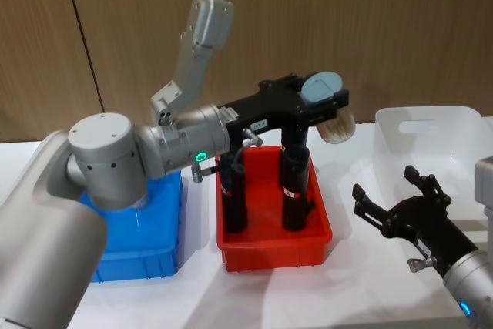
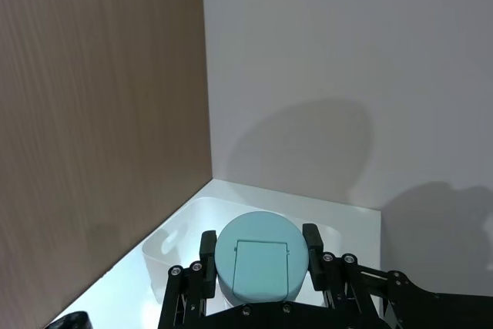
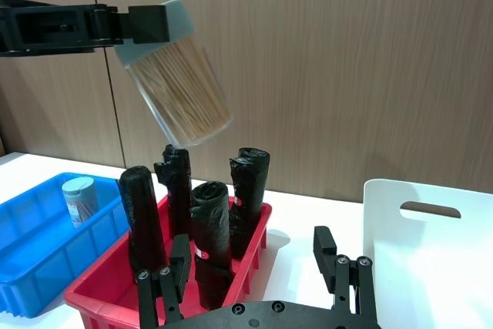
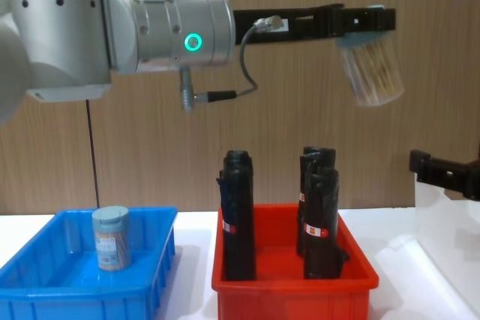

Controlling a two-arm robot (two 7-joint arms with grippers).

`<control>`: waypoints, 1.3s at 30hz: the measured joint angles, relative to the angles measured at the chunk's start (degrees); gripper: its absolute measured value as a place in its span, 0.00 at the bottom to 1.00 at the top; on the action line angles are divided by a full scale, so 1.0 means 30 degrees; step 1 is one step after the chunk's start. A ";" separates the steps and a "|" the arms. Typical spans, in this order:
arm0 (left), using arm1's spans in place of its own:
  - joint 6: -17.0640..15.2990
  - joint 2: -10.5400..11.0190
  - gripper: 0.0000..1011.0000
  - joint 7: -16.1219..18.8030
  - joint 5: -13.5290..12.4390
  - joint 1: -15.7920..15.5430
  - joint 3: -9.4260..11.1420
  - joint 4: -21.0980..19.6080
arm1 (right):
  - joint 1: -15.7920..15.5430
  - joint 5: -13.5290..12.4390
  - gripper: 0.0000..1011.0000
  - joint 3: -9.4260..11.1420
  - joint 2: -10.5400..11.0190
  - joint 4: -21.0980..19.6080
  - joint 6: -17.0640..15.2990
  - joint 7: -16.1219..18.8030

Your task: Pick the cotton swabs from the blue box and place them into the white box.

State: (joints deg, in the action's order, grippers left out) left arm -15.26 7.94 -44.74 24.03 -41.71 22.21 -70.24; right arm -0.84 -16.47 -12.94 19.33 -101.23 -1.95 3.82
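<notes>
Carrying step: the left tool (image 1: 323, 102) pinches a clear plastic, blue-grey-lidded jar of cotton swabs (image 1: 337, 125) high over the right edge of the red plastic bin (image 1: 273, 250), so next it likely must travel right above the translucent white plastic box (image 1: 431, 122) and lower, while the right tool (image 1: 389, 190) rests spread nearby.

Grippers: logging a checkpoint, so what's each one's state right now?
Left gripper: closed on a cotton swabs jar, in the air.
Right gripper: fingers open, empty.
</notes>
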 joint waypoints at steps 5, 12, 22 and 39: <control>-0.0063 -0.0168 0.66 -0.0270 0.0016 -0.0276 0.0060 0.0355 | 0.0000 0.0001 0.99 0.0000 0.0000 -0.0001 0.0001 0.0002; -0.0123 -0.0341 0.66 -0.0546 0.0034 -0.0584 0.0122 0.0729 | 0.0000 0.0000 0.99 0.0000 0.0000 0.0001 0.0000 0.0001; -0.0167 -0.0452 0.66 -0.0727 0.0052 -0.0764 0.0156 0.0969 | 0.0043 0.0058 0.99 0.0022 0.0008 -0.0015 -0.0049 0.0060; -0.0196 -0.0514 0.66 -0.0832 0.0050 -0.0886 0.0181 0.1108 | 0.1086 0.1690 0.99 0.0235 0.0308 -0.0440 -0.1688 0.1218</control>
State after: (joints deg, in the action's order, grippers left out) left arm -15.85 6.40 -47.23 24.18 -44.37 22.76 -66.91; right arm 2.42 -11.40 -12.23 20.26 -102.55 -7.01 7.48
